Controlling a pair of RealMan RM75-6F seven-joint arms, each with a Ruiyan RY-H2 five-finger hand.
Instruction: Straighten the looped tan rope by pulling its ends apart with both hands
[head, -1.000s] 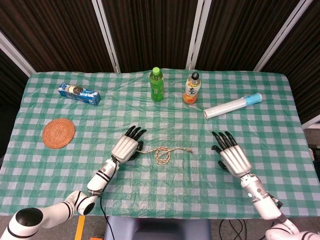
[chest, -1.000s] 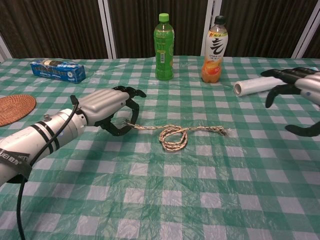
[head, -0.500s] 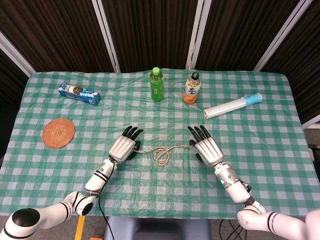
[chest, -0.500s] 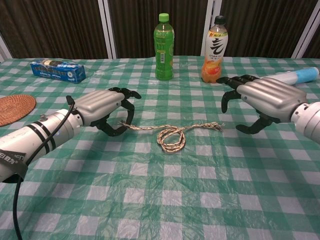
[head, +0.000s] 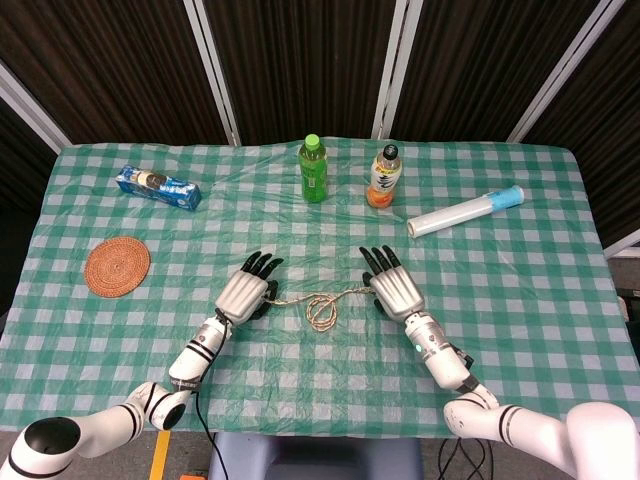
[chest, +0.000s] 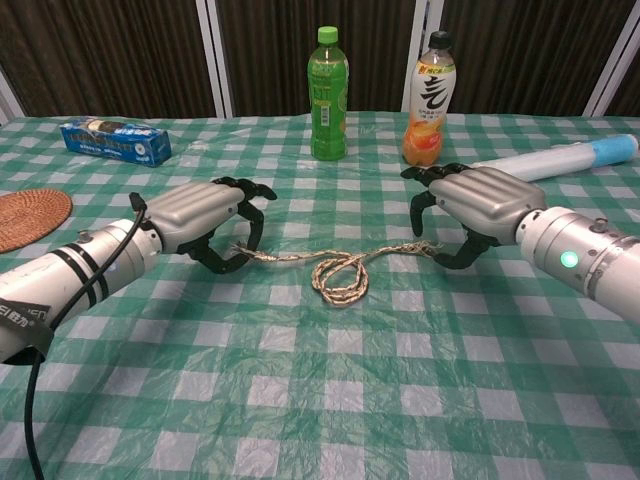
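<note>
The tan rope (head: 322, 308) (chest: 340, 276) lies on the checked tablecloth with a small double loop at its middle and an end running out to each side. My left hand (head: 247, 292) (chest: 208, 222) is curled over the left end and pinches it between thumb and fingers. Arched over the frayed right end is my right hand (head: 392, 285) (chest: 472, 202). Its fingers and thumb stand apart on either side of the rope, not closed on it.
A green bottle (head: 313, 169) and an orange drink bottle (head: 384, 177) stand behind the rope. A white roll with a blue end (head: 466, 211) lies at the back right. At the left are a blue box (head: 158, 187) and a woven coaster (head: 117, 266).
My right hand has swept in from the right to the rope's right end. The left hand has drawn its end slightly left, stretching that side of the rope.
</note>
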